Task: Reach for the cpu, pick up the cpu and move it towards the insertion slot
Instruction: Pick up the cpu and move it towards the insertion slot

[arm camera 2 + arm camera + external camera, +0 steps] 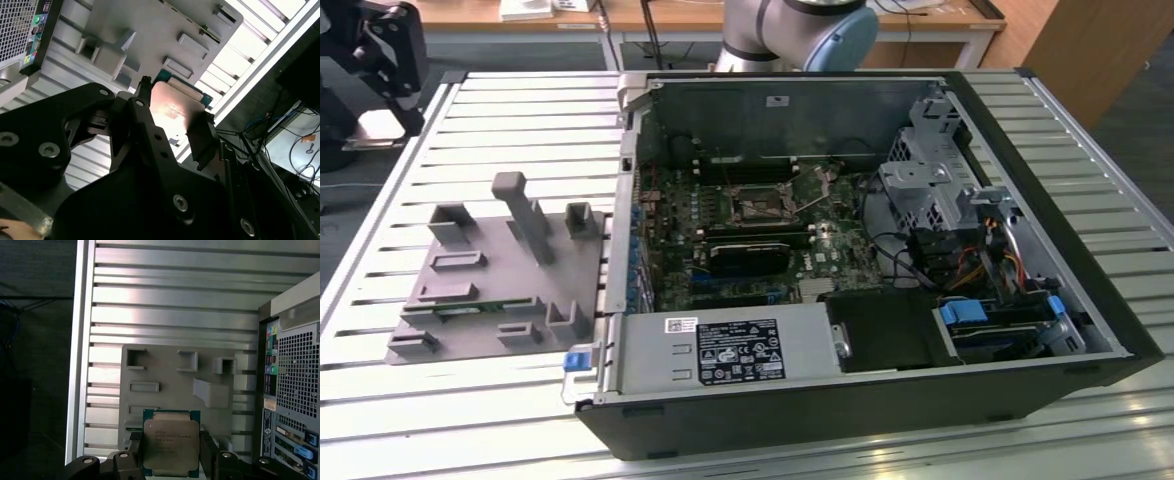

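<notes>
The cpu [171, 447], a silver square chip with a green rim, sits between my gripper's [171, 462] two black fingers [134, 456], which are shut on its opposite edges. In the second wrist view the cpu [172, 112] shows as a shiny plate between the gripper's [172, 126] fingers [145, 117], held up in the air over the grey fixture [150, 30] and the slatted table. The insertion slot [758, 207] is the silver-framed square socket on the motherboard inside the open computer case [1067, 330].
The grey fixture [494, 270] with posts and pockets lies on the slatted table [520, 110] at the exterior view's left, beside the case's rear panel [295, 390]. A black heatsink block [747, 255] sits below the socket. The arm's base [794, 35] stands behind the case.
</notes>
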Robot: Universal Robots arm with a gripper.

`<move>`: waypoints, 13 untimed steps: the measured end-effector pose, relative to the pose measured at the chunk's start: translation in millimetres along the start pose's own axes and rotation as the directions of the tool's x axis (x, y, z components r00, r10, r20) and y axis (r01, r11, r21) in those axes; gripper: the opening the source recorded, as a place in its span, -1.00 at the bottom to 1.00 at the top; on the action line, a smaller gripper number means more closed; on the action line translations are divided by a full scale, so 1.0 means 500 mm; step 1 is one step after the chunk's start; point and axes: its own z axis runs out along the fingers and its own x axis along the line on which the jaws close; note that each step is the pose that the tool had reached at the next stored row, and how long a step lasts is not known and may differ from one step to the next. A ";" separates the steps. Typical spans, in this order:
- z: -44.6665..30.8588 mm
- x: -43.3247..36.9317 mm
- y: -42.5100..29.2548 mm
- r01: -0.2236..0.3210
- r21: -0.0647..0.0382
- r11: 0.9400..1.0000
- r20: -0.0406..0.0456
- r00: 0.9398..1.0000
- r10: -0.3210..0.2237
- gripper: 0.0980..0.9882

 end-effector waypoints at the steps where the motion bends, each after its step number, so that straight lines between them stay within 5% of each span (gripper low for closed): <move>1: 0.000 -0.003 0.000 0.000 0.000 1.000 0.000 1.000 0.000 0.00; 13: 0.000 -0.037 -0.001 0.000 0.000 1.000 0.000 1.000 0.000 0.00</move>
